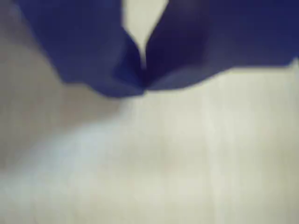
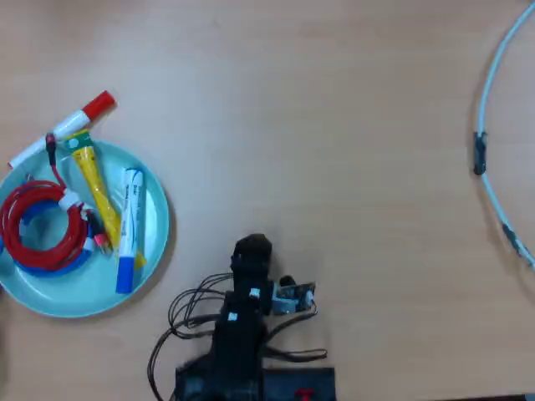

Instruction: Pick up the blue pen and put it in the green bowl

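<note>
In the wrist view the gripper [image 1: 144, 79] fills the top of the frame as two blurred dark-blue jaws whose tips meet at a point, pressed together with nothing between them; a narrow wedge of pale surface shows above where they join. Below the tips lies only the bare, light wooden table [image 1: 187, 163], out of focus.

In the overhead view the arm [image 2: 247, 317] sits folded at the bottom edge, its black body and loose cables bunched over the base, with the gripper [image 2: 252, 248] at its upper end, close over the tabletop.

To the left of the gripper in this view, near but apart from it, lies the green bowl [image 2: 79, 296]. The blue pen [image 2: 129, 230] rests inside the bowl on its right part, roughly upright in the picture, one blue end toward the bottom. Just left of the pen lies a yellow tube [image 2: 94, 184], and further left a coil of red and blue wire [image 2: 38, 230]. A white marker with a red cap [image 2: 63, 127] leans across the bowl's upper rim.

Far to the right of the gripper, a pale cable [image 2: 493, 83] curves along the table's edge.
</note>
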Robot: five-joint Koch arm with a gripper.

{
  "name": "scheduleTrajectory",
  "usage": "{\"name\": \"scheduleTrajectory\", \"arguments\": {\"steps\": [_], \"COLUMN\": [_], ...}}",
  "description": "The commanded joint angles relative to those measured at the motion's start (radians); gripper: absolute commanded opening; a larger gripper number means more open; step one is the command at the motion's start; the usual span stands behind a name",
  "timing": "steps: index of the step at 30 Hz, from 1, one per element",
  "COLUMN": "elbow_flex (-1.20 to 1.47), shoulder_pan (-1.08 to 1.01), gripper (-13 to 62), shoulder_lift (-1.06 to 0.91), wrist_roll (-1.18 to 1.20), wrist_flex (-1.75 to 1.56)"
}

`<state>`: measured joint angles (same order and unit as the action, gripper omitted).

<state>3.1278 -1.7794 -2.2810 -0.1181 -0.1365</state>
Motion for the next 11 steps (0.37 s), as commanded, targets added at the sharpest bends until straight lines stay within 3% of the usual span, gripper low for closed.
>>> {"name": "scheduleTrajectory", "arguments": {"steps": [1, 11], "elbow_flex": [0.028, 0.028], "shoulder_pan": [0.002, 0.006], "gripper": [-7.6, -7.6], "shoulder_lift": [-0.081, -0.071], "wrist_roll": [0.008, 0.006], "wrist_flex": [-0.049, 0.046]}}
